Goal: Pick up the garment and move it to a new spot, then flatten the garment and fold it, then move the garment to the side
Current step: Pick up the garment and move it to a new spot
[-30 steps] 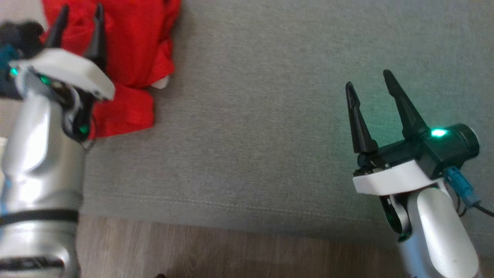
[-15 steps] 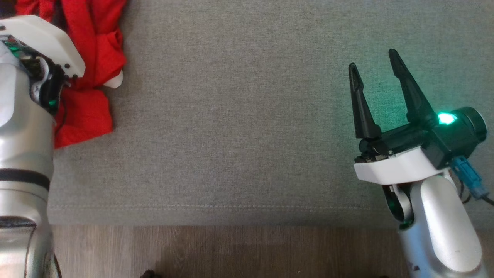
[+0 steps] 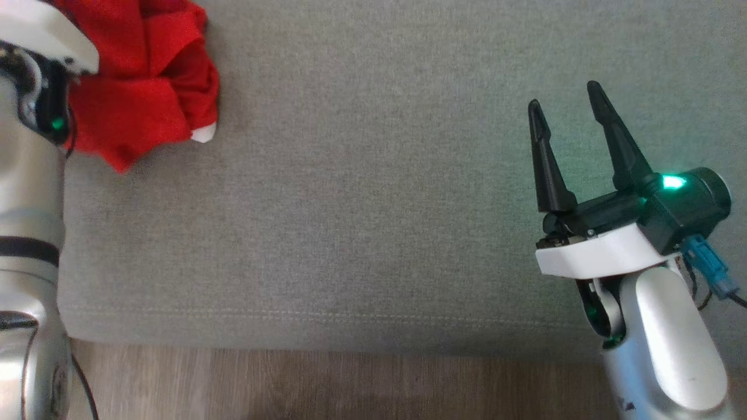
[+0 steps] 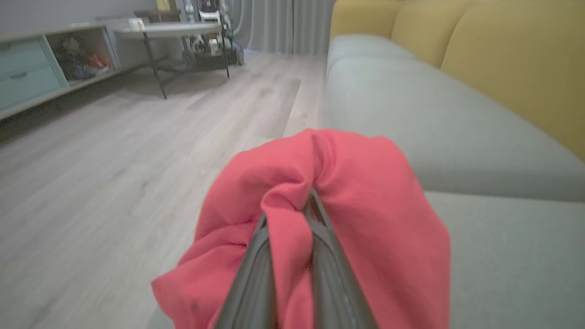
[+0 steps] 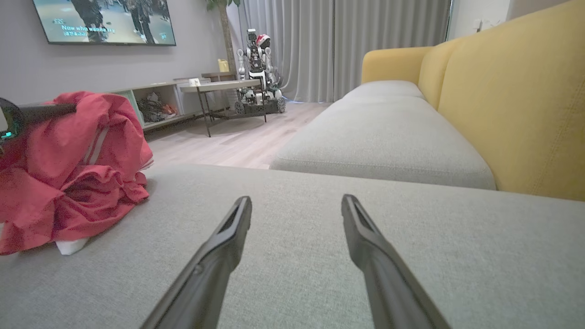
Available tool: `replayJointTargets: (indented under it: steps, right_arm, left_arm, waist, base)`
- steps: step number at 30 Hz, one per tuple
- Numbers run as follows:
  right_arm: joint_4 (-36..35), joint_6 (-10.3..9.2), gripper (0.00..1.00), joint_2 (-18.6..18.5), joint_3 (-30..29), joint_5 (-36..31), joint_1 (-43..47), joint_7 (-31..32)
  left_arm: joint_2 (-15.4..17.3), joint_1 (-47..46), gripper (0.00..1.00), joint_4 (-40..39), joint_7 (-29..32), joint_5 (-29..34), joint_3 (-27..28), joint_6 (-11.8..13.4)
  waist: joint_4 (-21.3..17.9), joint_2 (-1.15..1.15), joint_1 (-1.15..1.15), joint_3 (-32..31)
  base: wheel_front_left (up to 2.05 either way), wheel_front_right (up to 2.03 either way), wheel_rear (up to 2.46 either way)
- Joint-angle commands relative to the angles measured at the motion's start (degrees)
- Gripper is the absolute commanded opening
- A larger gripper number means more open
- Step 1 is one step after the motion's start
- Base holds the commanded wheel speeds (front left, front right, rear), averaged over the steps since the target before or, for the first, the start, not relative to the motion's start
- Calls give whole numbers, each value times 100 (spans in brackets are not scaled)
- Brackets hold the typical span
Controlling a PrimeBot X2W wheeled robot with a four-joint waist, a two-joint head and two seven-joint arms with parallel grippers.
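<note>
The left claw point(image 4: 310, 205) pinches a bunched fold of the red garment point(image 3: 146, 87). The garment is crumpled at the left end of the grey sofa cushion point(image 3: 373, 204), its lower folds resting on the fabric. That grip looks meant for carrying it to open cushion. The right claw point(image 3: 565, 96) hovers spread, well apart from it, likely kept free for flattening.
</note>
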Motion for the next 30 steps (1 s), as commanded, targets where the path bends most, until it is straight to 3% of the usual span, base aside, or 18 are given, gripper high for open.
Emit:
replayJointTargets:
  steps: [1,11,22,30]
  right_arm:
    - [-147,0,100,14,165,72,60,-37]
    - [-11,0,100,14,223,397,237,-37]
    - [-175,0,100,14,197,677,181,-37]
    - [-497,0,100,14,22,915,-55,-37]
  left_arm:
    - [373,-227,0,-402,-99,-9,197,64]
    - [-10,461,0,-2883,-116,76,411,136]
    - [-708,727,0,-4198,582,-89,-375,10]
    - [-1017,619,0,-4433,894,17,-910,63]
  waist:
    - [41,0,0,-236]
    - [-89,0,0,-1055]
    - [-827,0,0,-1152]
    - [-1652,0,0,-829]
  base:
    - [0,0,0]
    - [0,0,0]
    - [0,0,0]
    - [0,0,0]
